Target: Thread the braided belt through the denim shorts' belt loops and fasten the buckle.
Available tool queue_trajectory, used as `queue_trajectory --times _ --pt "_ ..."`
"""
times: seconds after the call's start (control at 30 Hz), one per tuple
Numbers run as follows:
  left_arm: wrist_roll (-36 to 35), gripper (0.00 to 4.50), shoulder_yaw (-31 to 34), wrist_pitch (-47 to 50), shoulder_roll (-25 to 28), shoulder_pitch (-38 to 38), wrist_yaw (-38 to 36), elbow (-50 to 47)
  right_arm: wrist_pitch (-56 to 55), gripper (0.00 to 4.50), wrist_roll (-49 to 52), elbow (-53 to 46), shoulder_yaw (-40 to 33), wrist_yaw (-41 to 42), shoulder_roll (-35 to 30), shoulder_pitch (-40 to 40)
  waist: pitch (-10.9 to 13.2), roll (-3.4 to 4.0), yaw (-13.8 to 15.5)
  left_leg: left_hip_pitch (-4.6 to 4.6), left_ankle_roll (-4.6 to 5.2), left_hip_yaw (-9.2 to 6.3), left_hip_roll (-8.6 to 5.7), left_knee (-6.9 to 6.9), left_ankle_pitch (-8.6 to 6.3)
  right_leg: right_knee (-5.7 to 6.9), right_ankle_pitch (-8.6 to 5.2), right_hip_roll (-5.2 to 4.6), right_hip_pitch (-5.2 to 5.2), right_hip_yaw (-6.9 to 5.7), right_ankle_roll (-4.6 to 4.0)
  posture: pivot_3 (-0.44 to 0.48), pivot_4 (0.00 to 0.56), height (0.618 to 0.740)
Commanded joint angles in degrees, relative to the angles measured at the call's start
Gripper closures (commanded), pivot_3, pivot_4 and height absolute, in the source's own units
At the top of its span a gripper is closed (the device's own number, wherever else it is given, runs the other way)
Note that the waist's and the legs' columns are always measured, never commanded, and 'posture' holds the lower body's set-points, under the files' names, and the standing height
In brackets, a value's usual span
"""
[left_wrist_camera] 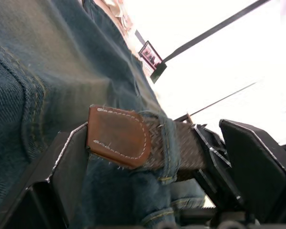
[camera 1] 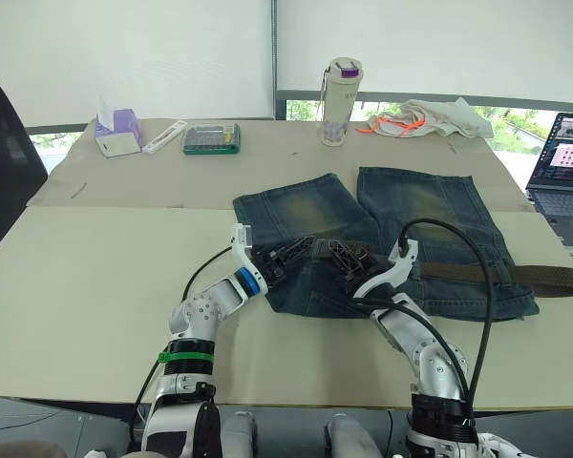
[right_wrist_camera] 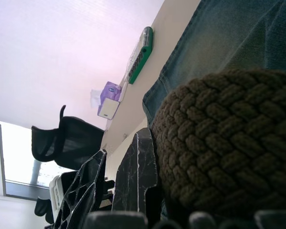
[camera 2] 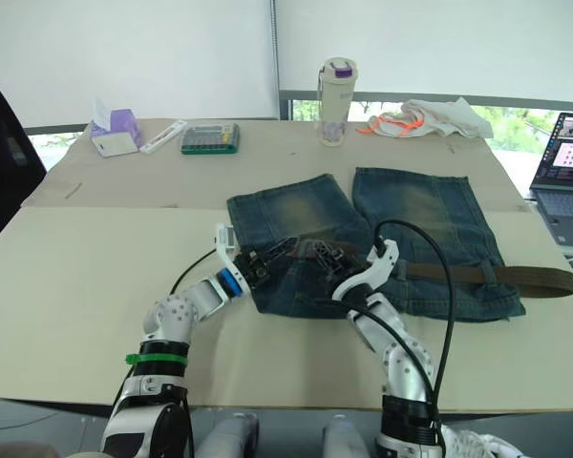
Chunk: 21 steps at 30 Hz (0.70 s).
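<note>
1. You are mid-threading: the denim shorts (camera 1: 401, 239) lie flat on the table (camera 1: 95, 286), waistband toward you, and the braided belt (camera 1: 535, 279) runs along the waistband, its far end trailing off the shorts to your right.
2. In the left wrist view the belt's leather tip (left_wrist_camera: 118, 136) has just cleared one of the belt loops (left_wrist_camera: 168, 148), which wraps the strap right behind it.
3. Your left gripper (camera 1: 288, 256) has its fingers spread, the tip lying between them, not pinched.
4. Your right gripper (camera 1: 349, 260) is clamped on the strap just beside it.
5. Next, as I judge it, close the left on the tip and draw it toward the next loop while the right feeds slack.
6. The buckle is not discernible yet.
</note>
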Motion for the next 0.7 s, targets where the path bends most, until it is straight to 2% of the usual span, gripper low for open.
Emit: queue_trajectory --times 0.03,0.3,0.33,0.47,0.53,0.63,0.67,0.7 --pt "-2.4 1.5 -0.3 0.9 -0.8 -0.7 -0.2 -3.0 0.6 4.5 -0.3 -2.1 1.2 0.1 -0.2 -0.1 0.0 0.0 0.0 0.0 0.0 0.0 0.0 0.0 0.0 0.0 0.0 0.0 0.0 0.0 0.0 0.0 0.15 0.74" --pt "-1.5 4.19 -0.9 0.9 -1.3 0.1 0.3 -3.7 1.0 4.5 -2.0 -2.5 2.6 1.7 -1.0 0.3 0.0 0.0 0.1 -0.01 0.0 0.0 0.0 0.0 0.0 -0.02 0.0 0.0 0.0 0.0 0.0 0.0 0.15 0.74" --pt "-1.1 4.49 -1.2 0.7 -1.2 0.1 0.3 -3.7 0.7 4.1 -3.0 -2.7 2.9 1.8 -1.4 0.5 0.0 0.0 0.1 -0.01 0.0 0.0 0.0 0.0 0.0 -0.02 0.0 0.0 0.0 0.0 0.0 0.0 0.15 0.74" --pt "0.9 4.5 -1.8 -0.7 -0.4 -0.3 0.8 -2.6 1.6 2.64 -3.1 -5.9 3.8 2.8 -3.2 2.0 0.0 0.0 0.2 -0.02 0.0 0.0 0.0 0.0 0.0 -0.03 0.0 0.0 0.0 0.0 0.0 0.0 0.15 0.74" --pt "2.5 4.5 -2.8 -1.8 1.0 -0.4 0.4 -2.0 2.8 2.01 -4.1 -8.1 4.6 4.7 -6.2 3.8 0.0 0.0 0.3 -0.04 0.0 0.0 0.0 -0.01 0.0 -0.06 0.0 0.0 0.0 0.0 0.0 0.0 0.15 0.74" --pt "9.0 4.5 -7.7 -5.4 7.5 0.6 -4.3 -0.4 5.4 1.02 -5.5 -17.2 4.4 17.4 -21.1 10.1 0.0 0.02 0.6 -0.08 0.0 0.01 -0.04 0.0 0.0 -0.11 -0.01 -0.02 0.01 -0.01 0.01 0.0 0.15 0.74" --pt "10.1 4.5 -8.6 -6.4 8.9 0.8 -5.2 0.3 5.4 0.63 -5.1 -18.9 3.9 20.2 -24.2 11.5 0.0 0.0 0.5 -0.09 -0.01 0.01 -0.07 0.0 0.0 -0.16 -0.02 -0.02 0.01 -0.02 0.03 0.0 0.15 0.74" --pt "10.6 4.5 -8.1 -7.2 10.4 0.4 -5.5 1.6 5.1 0.2 -3.3 -19.2 -0.1 22.3 -27.9 12.9 0.0 -0.01 0.3 -0.09 -0.01 0.01 -0.06 -0.01 -0.01 -0.19 -0.02 -0.02 0.01 -0.02 0.02 0.0 0.15 0.74"
